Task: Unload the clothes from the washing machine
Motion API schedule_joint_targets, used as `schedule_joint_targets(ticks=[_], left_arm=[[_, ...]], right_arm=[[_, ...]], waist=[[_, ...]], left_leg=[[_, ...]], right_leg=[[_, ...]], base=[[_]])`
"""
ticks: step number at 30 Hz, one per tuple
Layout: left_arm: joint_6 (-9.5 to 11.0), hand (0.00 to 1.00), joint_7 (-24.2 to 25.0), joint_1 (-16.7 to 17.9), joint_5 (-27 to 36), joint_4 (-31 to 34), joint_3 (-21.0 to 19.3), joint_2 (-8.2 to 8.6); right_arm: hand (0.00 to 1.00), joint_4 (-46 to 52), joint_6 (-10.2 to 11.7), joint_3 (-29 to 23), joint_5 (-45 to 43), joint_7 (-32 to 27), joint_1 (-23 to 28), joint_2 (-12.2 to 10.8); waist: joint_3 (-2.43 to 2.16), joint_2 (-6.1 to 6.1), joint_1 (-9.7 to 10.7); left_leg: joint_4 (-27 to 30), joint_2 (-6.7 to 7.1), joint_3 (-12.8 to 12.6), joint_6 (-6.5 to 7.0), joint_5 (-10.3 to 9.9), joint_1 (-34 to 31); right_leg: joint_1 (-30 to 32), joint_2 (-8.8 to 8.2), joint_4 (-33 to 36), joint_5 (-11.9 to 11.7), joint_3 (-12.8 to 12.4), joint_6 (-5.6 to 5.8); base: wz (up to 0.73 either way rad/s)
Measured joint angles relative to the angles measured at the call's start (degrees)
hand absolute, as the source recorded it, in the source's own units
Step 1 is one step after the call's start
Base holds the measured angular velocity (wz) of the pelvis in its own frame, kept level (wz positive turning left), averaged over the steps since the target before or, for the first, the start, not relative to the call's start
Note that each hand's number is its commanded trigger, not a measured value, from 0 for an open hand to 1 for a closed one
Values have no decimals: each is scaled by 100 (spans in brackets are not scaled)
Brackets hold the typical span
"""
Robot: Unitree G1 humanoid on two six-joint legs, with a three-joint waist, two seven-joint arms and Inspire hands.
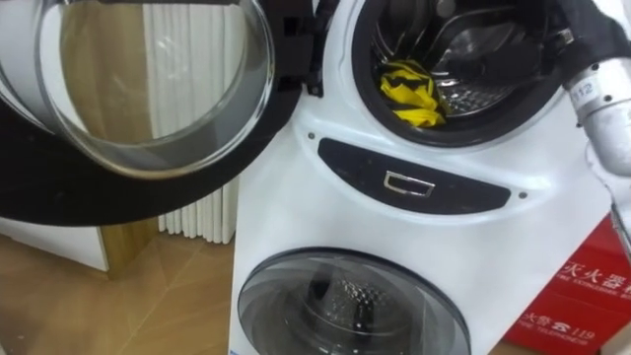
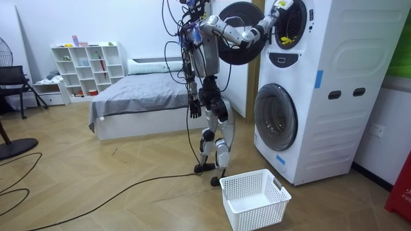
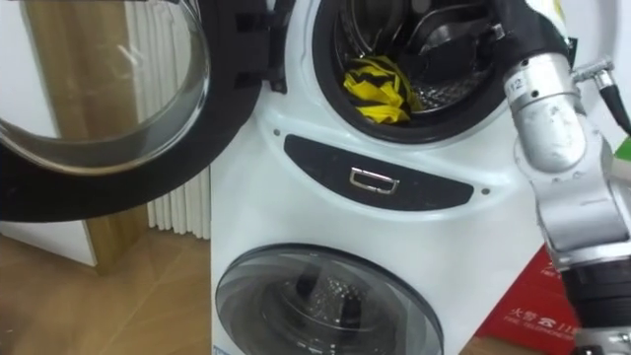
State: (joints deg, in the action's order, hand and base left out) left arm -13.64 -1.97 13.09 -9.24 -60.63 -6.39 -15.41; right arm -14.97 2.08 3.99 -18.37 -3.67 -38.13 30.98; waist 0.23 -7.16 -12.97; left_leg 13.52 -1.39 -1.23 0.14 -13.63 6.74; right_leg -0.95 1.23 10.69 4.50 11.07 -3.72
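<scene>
Yellow-and-black striped cloth (image 3: 377, 87) lies at the front lip of the white washing machine's (image 3: 296, 202) upper drum, just left of the right hand (image 3: 449, 57) reaching inside; that hand is open and grasps nothing.

Yellow-black cloth (image 1: 412, 94) inside upper washer drum (image 1: 485, 99)

Home bedroom doubling as laundry corner: grey-covered bed (image 2: 138, 96) and white cube shelf (image 2: 87, 67) along the far wall, wood-plank floor (image 2: 96, 186), stacked white washing machine (image 2: 308, 90) at the room view's right, white laundry basket (image 2: 255, 199) before it.
</scene>
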Motion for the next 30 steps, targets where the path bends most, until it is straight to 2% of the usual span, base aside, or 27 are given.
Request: schedule_joint_targets(ticks=[2, 5, 8, 13, 15, 19, 20, 22, 23, 24, 25, 27, 30], left_arm=[[-5, 0, -13, -34, -1, -3, 85, -1], [-5, 0, -15, -78, -2, -8, 107, -9], [-5, 0, -35, -126, -2, -35, 113, -11], [-4, 0, -158, -173, -52, -28, 125, -26], [-4, 0, -148, -219, -44, -28, 252, -104], [31, 0, -107, -289, -45, -35, 337, -187], [35, 0, -91, -316, -47, -39, 337, -192], [75, 0, -75, -429, -48, -84, 330, -192], [104, 0, -69, -462, -52, -84, 329, -192], [161, 0, -42, -530, -53, -82, 322, -188], [171, 0, 1, -472, -48, -90, 321, -190], [164, 0, 2, -473, -50, -87, 316, -242], [211, 0, 2, -484, -50, -99, 313, -295]], right_arm=[[0, 33, -50, 70, -259, -96, 9, 0], [0, 229, -259, 157, -662, -166, 122, -6], [0, 273, -308, 164, -903, -198, 150, -23], [0, 434, -542, 268, -1526, -278, 224, -16], [0, 604, -795, 427, -1853, -315, 260, 2], [0, 933, -1100, 657, -2298, -309, 382, 10], [0, 1005, -1207, 831, -2451, -216, 498, 5], [0, 743, -1372, 1545, -2455, 592, 877, -1], [0, 640, -1407, 1744, -2451, 849, 988, -11], [0, 602, -1525, 1886, -2656, 751, 1267, -124], [0, 774, -1611, 1801, -2600, 982, 1163, -208], [0, 865, -1609, 1796, -2459, 1199, 1109, -113], [0, 1016, -1634, 1843, -2429, 1403, 1126, -97]], waist=[[-7, 21, -10], [-7, 38, -37], [-6, 45, -41], [-5, 53, -48], [-5, 52, -23], [-1, 42, -11], [1, 36, -8], [2, -12, -78], [1, -27, -124], [-2, -68, -179], [-22, -55, -181], [-38, -78, -164], [-44, -98, -141]], left_leg=[[-13, -2, -3, 0, 1, 12], [-86, 0, -17, -12, 11, 69], [-94, 0, -27, -11, 10, 70], [-129, 6, -22, 20, 32, 77], [-159, 7, -24, 14, 34, 77], [-224, 8, -40, 15, 72, 79], [-227, 6, -42, 14, 72, 75], [-246, 2, -45, 1, 81, 45], [-253, 1, -47, -3, 87, 16], [-258, 0, -49, -6, 96, -84], [-266, -5, -47, -3, 103, -148], [-286, -23, -29, -14, 111, -166], [-380, -62, -36, -24, 107, -28]], right_leg=[[4, 5, 0, 2, 0, -2], [-6, 7, -1, 6, -18, -6], [-10, 8, -3, 11, -16, -5], [-16, 0, -2, 10, -5, -5], [-11, -1, 2, 15, -1, -5], [16, 2, 4, 20, -14, -11], [20, 6, 3, 22, -15, -14], [58, 10, 6, 25, -4, -23], [93, 11, 8, 20, -2, -31], [188, 11, 10, -13, 1, -86], [244, 22, 8, -35, 7, -110], [260, 39, -7, -38, 18, -121], [149, 92, -63, -18, 7, -136]], base=[[0], [-3], [0], [0], [0], [-2], [0], [0], [0], [0], [0], [2], [-4]])
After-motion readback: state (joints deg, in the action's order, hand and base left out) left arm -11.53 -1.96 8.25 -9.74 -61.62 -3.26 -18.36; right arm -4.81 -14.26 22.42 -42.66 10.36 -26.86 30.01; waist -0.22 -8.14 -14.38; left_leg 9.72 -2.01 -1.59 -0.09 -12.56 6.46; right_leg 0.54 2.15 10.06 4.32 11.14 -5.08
